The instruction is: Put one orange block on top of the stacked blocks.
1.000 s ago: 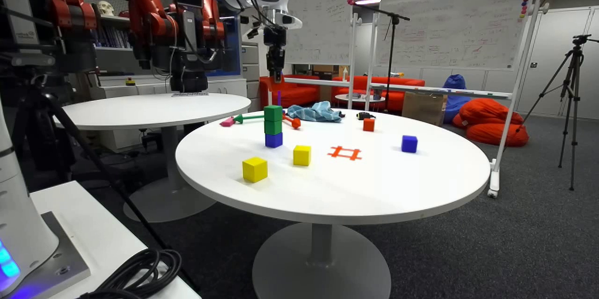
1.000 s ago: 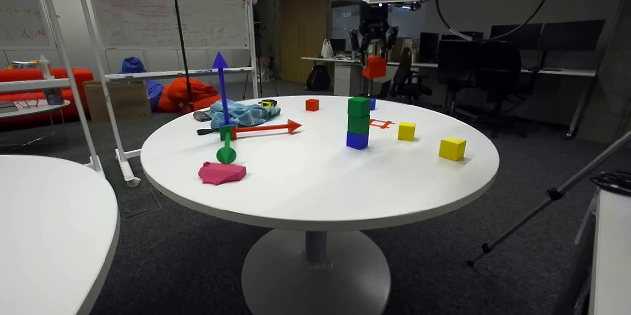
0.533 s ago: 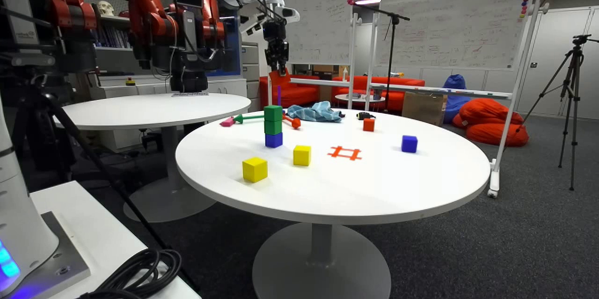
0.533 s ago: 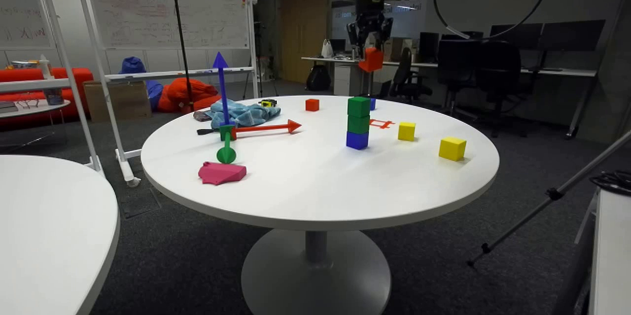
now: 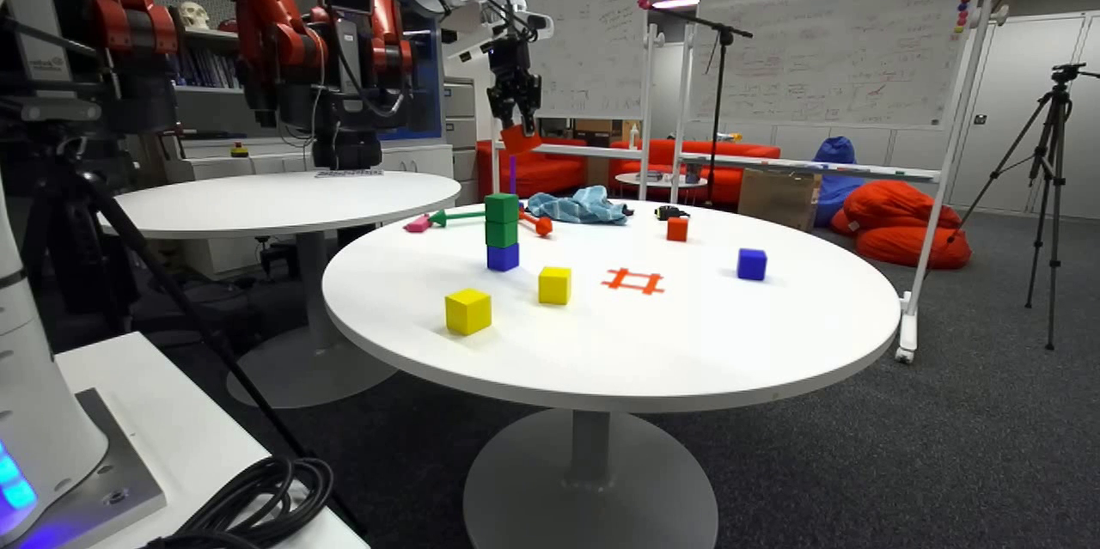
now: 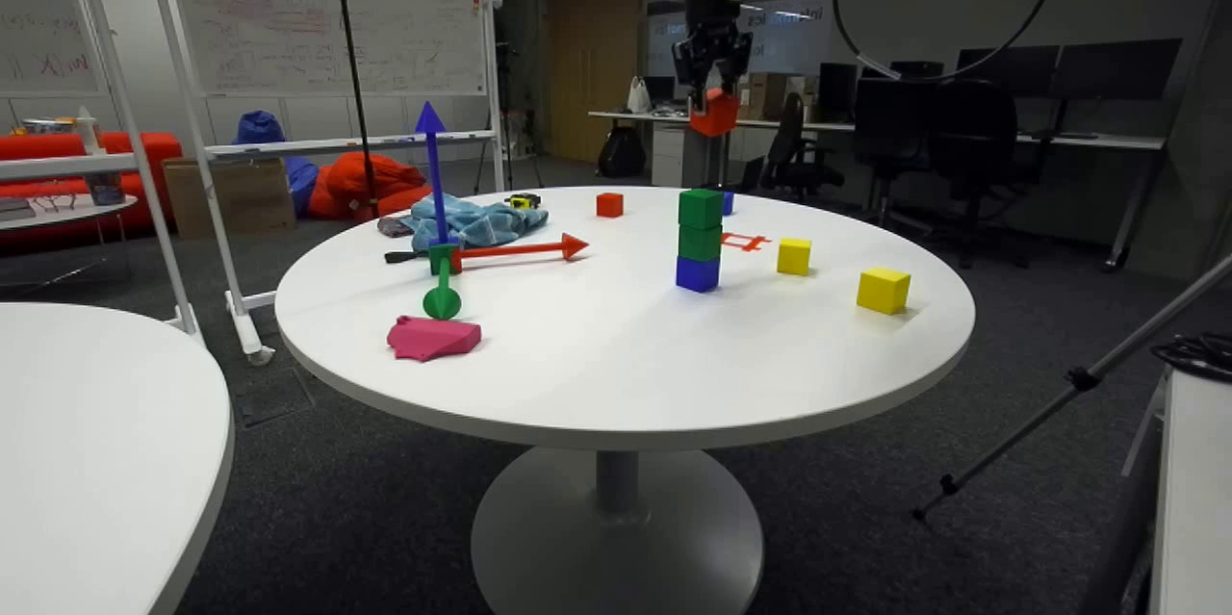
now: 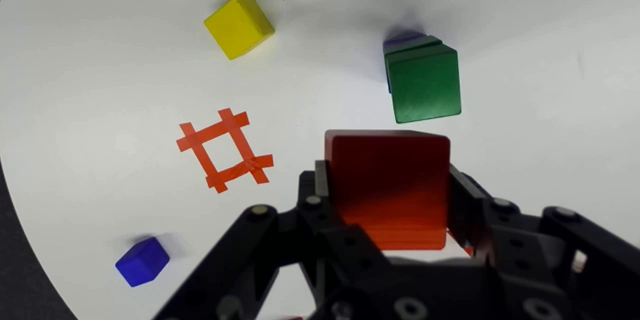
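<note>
Gripper (image 7: pixel 391 183) had orange block (image 6: pixel 714 115) pinched, tilted midair over tbl (image 6: pixel 577 345), higher than green-topped stack (image 6: pixel 699 242) w/ gap btwn!

In an exterior view | blue cube (image 6: pixel 728 204): partly behind stacked blocks (image 6: pixel 699 242) | whiteboard (image 6: pixel 298 13): cropped

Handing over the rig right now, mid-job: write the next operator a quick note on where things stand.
Tool: closed on the orange block, raised above the table; the block looks tilted in both exterior views.
Stacked blocks: standing on the table, blue cube at the bottom, two green cubes above.
Done: block picked up, not yet placed.
Left: bring it over the stack, level, lower, release. By the wrist view it does not look lined up yet.
Spare orange block: on the table, not needed.
</note>
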